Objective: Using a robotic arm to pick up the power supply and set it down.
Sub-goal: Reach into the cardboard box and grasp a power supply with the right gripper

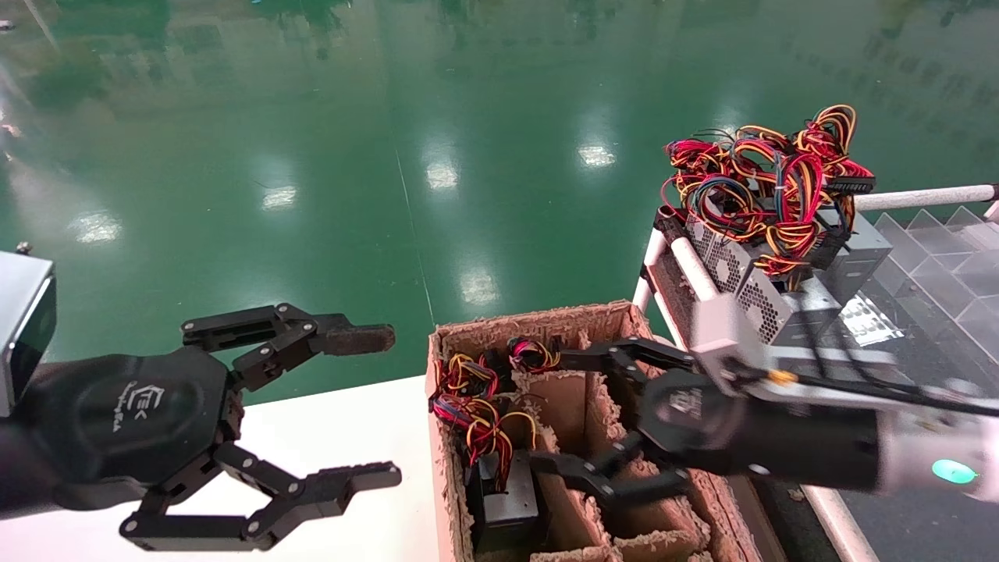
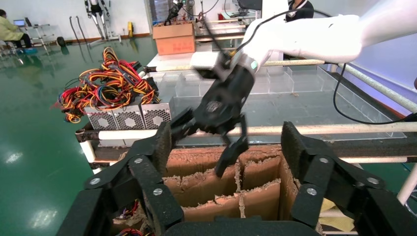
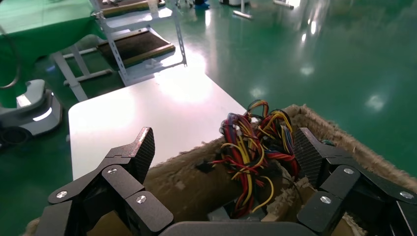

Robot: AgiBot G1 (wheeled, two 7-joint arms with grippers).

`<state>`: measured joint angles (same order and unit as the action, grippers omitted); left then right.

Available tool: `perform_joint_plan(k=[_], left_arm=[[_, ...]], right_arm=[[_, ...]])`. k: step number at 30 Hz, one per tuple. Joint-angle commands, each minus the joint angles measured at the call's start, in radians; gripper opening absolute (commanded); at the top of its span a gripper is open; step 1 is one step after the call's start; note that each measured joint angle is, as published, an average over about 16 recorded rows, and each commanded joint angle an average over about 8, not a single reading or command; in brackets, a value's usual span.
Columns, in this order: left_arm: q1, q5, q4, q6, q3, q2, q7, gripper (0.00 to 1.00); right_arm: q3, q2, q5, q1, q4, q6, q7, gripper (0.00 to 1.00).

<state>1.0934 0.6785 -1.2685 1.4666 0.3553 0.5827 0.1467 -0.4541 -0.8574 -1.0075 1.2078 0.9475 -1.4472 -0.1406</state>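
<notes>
right gripper [image 1: 558, 414] spread wide above the carton [image 1: 601, 316], power supply [image 1: 506, 503] at seven o'clock, poised to straddle; left gripper [image 1: 375, 406] wide, idle.

The green floor [image 1: 468, 117] is gleaming glossy; the cardboard box [image 1: 531, 324] is showing rough, frayed edges beside a smooth white tabletop [image 1: 351, 437].

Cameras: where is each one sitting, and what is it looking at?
Head view: up high, looking down at the cardboard box; both arms show, left gripper and right gripper.
Left wrist view: on the left arm, facing the box; own fingers show.
Right wrist view: on the right arm, over the wires.
Shared: the box and right gripper.
</notes>
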Motion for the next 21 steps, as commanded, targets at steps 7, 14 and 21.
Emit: perform_joint_plan(k=[7,14,21], left_arm=[[0.000,0.000,0.000,0.000,0.000,0.000,0.000,1.00],[0.000,0.000,0.000,0.000,0.000,0.000,0.000,1.00],[0.000,0.000,0.000,0.000,0.000,0.000,0.000,1.00]], right_arm=[[-0.080,-0.149,-0.098,0.107,-0.222,-0.035,0.051,0.08],[-0.107,-0.235,-0.131,0.148,-0.363,-0.047,0.125,0.00],[-0.107,-0.285,-0.132,0.160,-0.477,-0.042,0.201,0.00]])
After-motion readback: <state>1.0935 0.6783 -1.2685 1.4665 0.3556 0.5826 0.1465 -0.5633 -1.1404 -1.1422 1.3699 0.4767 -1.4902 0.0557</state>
